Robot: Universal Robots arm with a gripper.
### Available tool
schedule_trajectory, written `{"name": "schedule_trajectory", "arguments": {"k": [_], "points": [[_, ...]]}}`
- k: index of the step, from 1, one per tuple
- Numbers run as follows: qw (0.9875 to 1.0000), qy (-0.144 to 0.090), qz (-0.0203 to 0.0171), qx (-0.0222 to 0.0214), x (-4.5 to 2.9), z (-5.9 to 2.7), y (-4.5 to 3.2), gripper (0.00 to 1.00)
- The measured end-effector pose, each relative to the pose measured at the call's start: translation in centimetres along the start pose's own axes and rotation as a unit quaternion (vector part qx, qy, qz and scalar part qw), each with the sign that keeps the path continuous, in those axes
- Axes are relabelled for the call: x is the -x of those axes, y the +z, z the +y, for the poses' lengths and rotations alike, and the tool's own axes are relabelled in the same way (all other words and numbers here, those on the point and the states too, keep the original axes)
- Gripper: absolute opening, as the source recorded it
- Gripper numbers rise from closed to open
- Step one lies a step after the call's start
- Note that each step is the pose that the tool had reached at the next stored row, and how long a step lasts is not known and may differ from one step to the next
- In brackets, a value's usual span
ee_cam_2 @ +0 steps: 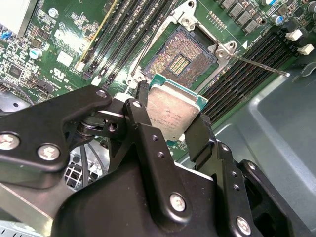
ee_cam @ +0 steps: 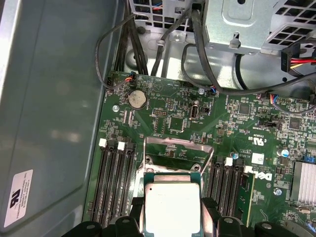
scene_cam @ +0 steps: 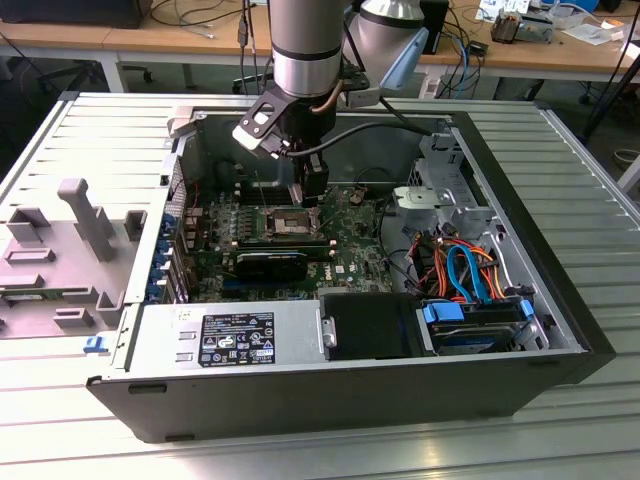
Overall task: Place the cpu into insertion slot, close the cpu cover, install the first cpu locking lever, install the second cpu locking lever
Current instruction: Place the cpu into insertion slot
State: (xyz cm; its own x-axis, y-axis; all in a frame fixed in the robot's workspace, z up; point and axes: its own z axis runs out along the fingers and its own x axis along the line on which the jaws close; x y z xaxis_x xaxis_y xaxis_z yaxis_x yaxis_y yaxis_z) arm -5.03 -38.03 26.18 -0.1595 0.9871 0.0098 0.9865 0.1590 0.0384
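Logged claw [ee_cam_2: 173, 106] set wide on the cpu [ee_cam_2: 174, 114], one finger on each of two opposite edges, dull silver top facing the second wrist camera. Same grip noted in the first wrist view: claw [ee_cam: 173, 219], cpu [ee_cam: 172, 207]. Judged chip held clear of the board, near the insertion slot [ee_cam_2: 177, 59] but not seated in it.

Saw slot bare, contact field exposed, nothing in it. In the exterior view, put slot [scene_cam: 283, 222] at about 8 o'clock from the claw [scene_cam: 312, 195], close by, inside the open computer case [scene_cam: 300, 400].

Took the cpu cover [ee_cam: 177, 148] as standing open, just beyond the chip in the first wrist view. Spotted one locking lever [ee_cam_2: 256, 63] unlatched, lying out across the memory slots [ee_cam_2: 276, 44].

Progress estimate: first step under way, none of the four finished. Left to do: seating, cover, both levers.
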Motion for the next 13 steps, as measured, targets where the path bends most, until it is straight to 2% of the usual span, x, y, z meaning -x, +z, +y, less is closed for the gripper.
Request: {"name": "schedule_trajectory", "arguments": {"k": [8, 11, 13], "points": [[1.0, 0.005, -0.0001, 0.0001, 0.0, 0.0, 0.02, 0.54], [0.9992, 0.039, -0.0015, 0.0004, 0.0, 0.0, 0.07, 0.54], [0.9989, 0.046, -0.0018, 0.0005, 0.0, 0.0, 0.08, 0.54]]}}
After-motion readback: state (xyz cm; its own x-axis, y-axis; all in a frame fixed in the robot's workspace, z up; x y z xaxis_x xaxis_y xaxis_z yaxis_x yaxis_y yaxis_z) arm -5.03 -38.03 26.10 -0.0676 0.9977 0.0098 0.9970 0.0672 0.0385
